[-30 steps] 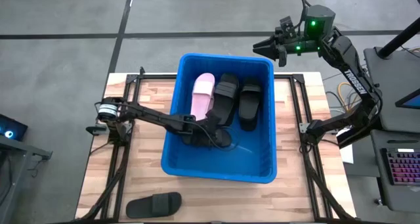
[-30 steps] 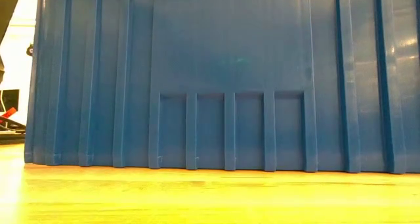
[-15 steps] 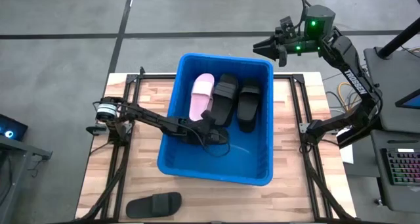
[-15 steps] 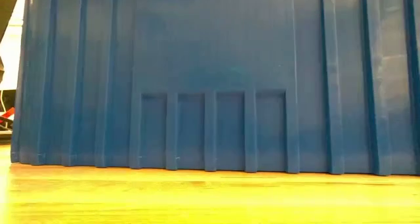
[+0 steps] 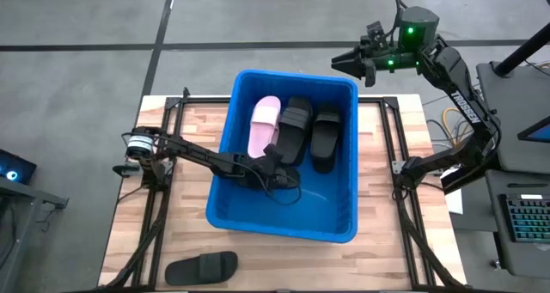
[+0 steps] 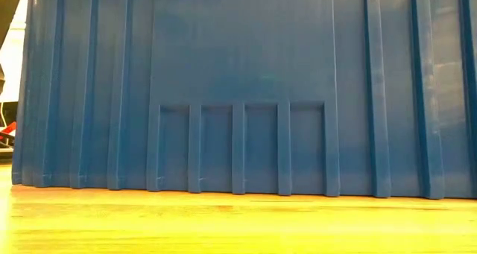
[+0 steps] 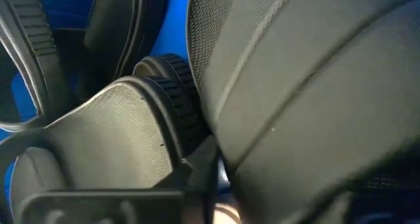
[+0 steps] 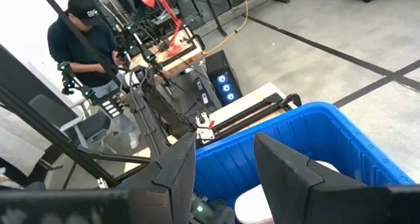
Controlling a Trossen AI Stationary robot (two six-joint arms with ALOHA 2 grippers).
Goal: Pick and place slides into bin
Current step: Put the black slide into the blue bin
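The blue bin (image 5: pixel 296 76) stands mid-table and fills the low view (image 6: pixel 238 75). Inside it, toward the far wall, a pink slide (image 5: pixel 263 125) and two black slides (image 5: pixel 295 125) (image 5: pixel 326 138) lie side by side. My left gripper (image 5: pixel 273 168) reaches over the bin's left wall and has begun to open on another black slide (image 5: pixel 288 181), low in the bin. Black slides fill the left wrist view (image 7: pixel 295 86). One more black slide (image 5: pixel 202 265) lies flat on the table near the front edge. My right gripper (image 5: pixel 344 63) hangs open, high above the bin's far right corner. My left gripper is opening on the black slide low inside the bin, coming from the table's left and slanting down. The slide's ribbed strap edge (image 7: pixel 177 106) and sole crowd the wrist view and hide the place of contact, so which part was held cannot be told.
Black metal frames (image 5: pixel 172 121) run along both sides of the wooden table. A keyboard (image 5: pixel 526 220) and other gear sit off the right edge. In the right wrist view a person (image 8: pixel 85 46) stands at a bench far behind the table.
My left gripper has sunk deeper into the bin with the black slide. The bin has slid a little toward the table's near and left edges. In the last half second nothing but my left gripper's jaws has moved.
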